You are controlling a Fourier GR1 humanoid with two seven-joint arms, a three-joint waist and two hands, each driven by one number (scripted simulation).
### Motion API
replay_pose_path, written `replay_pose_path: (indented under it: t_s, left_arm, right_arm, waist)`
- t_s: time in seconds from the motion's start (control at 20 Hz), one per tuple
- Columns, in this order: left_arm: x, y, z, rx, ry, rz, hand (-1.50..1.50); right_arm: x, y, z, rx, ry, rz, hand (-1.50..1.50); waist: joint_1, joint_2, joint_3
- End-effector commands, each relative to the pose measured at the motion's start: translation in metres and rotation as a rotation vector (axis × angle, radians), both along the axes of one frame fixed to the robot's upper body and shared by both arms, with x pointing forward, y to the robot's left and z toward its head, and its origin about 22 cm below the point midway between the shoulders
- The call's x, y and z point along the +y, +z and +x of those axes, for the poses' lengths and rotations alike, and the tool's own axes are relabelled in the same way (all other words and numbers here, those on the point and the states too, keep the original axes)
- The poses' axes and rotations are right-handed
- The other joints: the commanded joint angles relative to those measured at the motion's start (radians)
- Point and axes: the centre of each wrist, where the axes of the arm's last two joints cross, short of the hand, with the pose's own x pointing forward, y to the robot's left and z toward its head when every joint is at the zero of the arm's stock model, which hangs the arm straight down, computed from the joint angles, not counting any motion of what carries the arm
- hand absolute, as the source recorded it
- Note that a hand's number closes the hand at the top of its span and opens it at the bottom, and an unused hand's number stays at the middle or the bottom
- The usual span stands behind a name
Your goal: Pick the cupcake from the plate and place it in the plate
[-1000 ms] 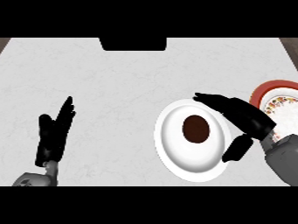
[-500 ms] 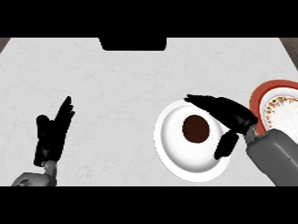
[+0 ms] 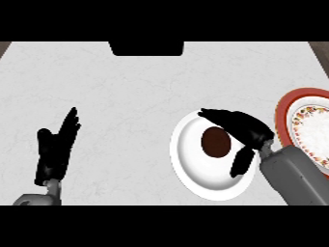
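1. Pale marble counter point(image 3: 145, 87) carried a white plate point(image 3: 195, 178) holding the dark cupcake point(image 3: 215, 142).
2. My right hand point(image 3: 241, 128) had slid closer, fingers and thumb spread around it, nothing gripped yet.
3. My left hand point(image 3: 53, 149) rested open.
4. Red-rimmed plate point(image 3: 295, 103) waited just beside.

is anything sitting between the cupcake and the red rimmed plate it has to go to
Nothing visible does. The cupcake lies on the white plate, the red-rimmed plate is just to its right, and only the right hand is over that gap.
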Motion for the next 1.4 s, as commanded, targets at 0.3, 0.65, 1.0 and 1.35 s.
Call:
replay_pose_path:
  t_s: [0.3,0.65,1.0,1.35]
  left_arm:
    - [0.003,-0.002,-0.003,0.004,-0.013,-0.008,0.00]
    - [-0.020,-0.005,-0.011,-0.015,-0.004,-0.012,0.00]
    - [-0.026,0.007,-0.001,0.001,0.022,-0.006,0.00]
    - [-0.011,-0.004,-0.003,0.009,0.009,0.002,0.00]
  right_arm:
    - [-0.006,-0.017,0.010,0.034,-0.004,0.005,-1.50]
    - [-0.015,-0.039,0.017,-0.051,0.070,-0.025,1.50]
    - [-0.004,-0.028,0.004,-0.183,0.037,-0.007,1.50]
    - [-0.041,-0.023,0.026,-0.222,-0.593,-0.060,1.50]
  waist:
    - [0.000,0.000,0.000]
    - [0.006,0.002,0.000]
    - [-0.005,-0.002,0.000]
    - [-0.015,-0.001,-0.001]
